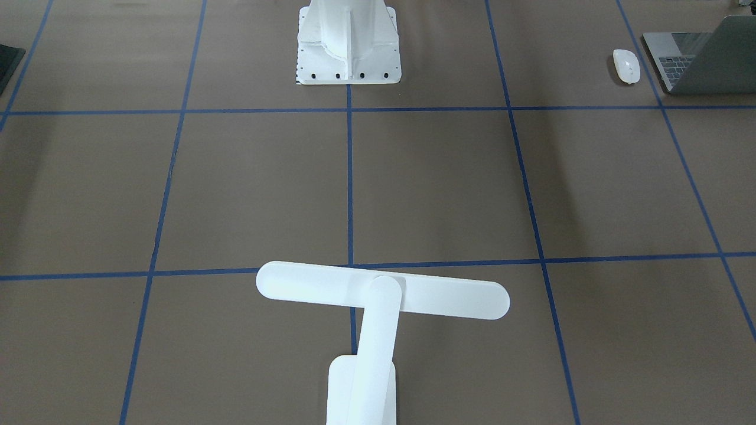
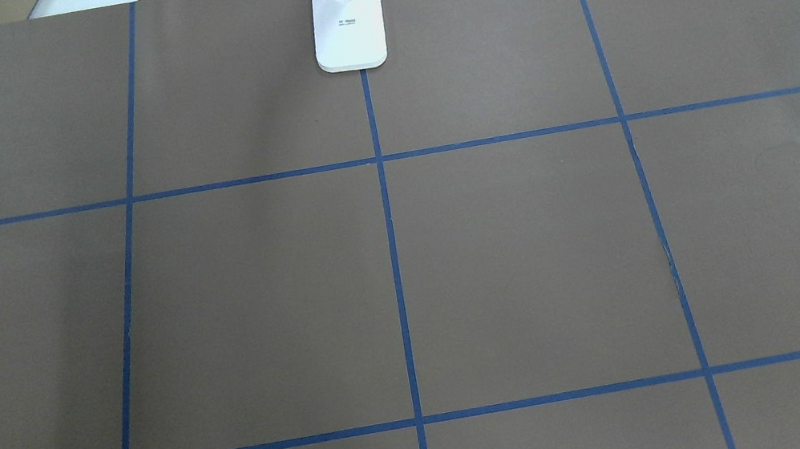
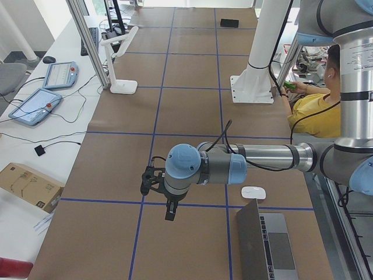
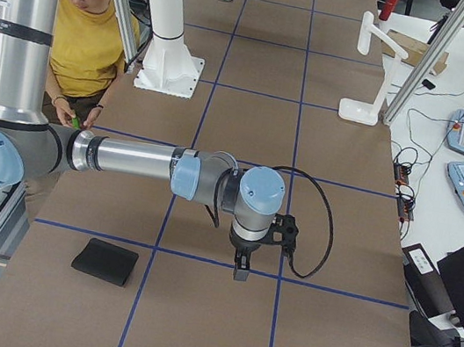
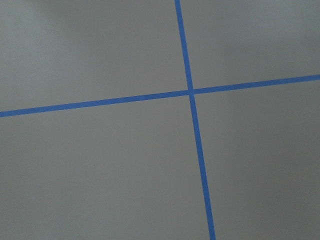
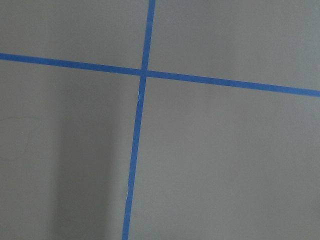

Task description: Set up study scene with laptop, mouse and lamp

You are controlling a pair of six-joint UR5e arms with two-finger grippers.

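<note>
Setup seems barely begun: the open laptop (image 1: 703, 59) sits at the table's left end with the mouse (image 1: 626, 65) just beside it, the lamp (image 1: 381, 295) stands at the far edge, and whether the hovering left gripper (image 3: 169, 212) and right gripper (image 4: 240, 270) are released or clenched I cannot tell.

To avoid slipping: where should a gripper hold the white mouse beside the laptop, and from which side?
Probably from straight above, closing on the long sides of the mouse near its middle. It lies flat, a low glossy oval, so the top offers no hold. A gap separates it from the open laptop, so a finger should fit.
</note>
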